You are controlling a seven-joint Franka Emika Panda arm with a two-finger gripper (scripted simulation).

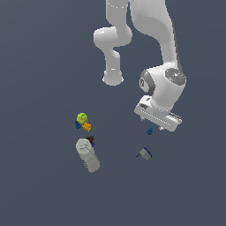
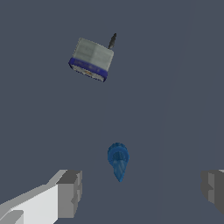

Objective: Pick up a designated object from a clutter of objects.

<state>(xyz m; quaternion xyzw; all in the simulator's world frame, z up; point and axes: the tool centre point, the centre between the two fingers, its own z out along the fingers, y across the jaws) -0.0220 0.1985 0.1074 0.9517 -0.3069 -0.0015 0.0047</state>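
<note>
The designated object is a tiny all-blue knobby piece [image 1: 150, 131] lying on the dark floor. In the wrist view it [image 2: 118, 161] lies just ahead of the gap between my fingers. My gripper [image 1: 160, 128] [image 2: 142, 188] hangs just above and beside it, open and empty, with both grey fingertips [image 2: 70, 192] wide apart. The clutter lies to the exterior view's left: a lime-green ball [image 1: 82, 118], an orange block [image 1: 87, 127] and a white-grey bottle [image 1: 88, 155] standing upright.
A grey piece with a dark blue edge [image 1: 145, 153] [image 2: 91, 59] lies a short way from the blue piece. Another tiny blue piece [image 1: 78, 125] sits by the ball. A small dark item [image 1: 90, 140] touches the bottle's top.
</note>
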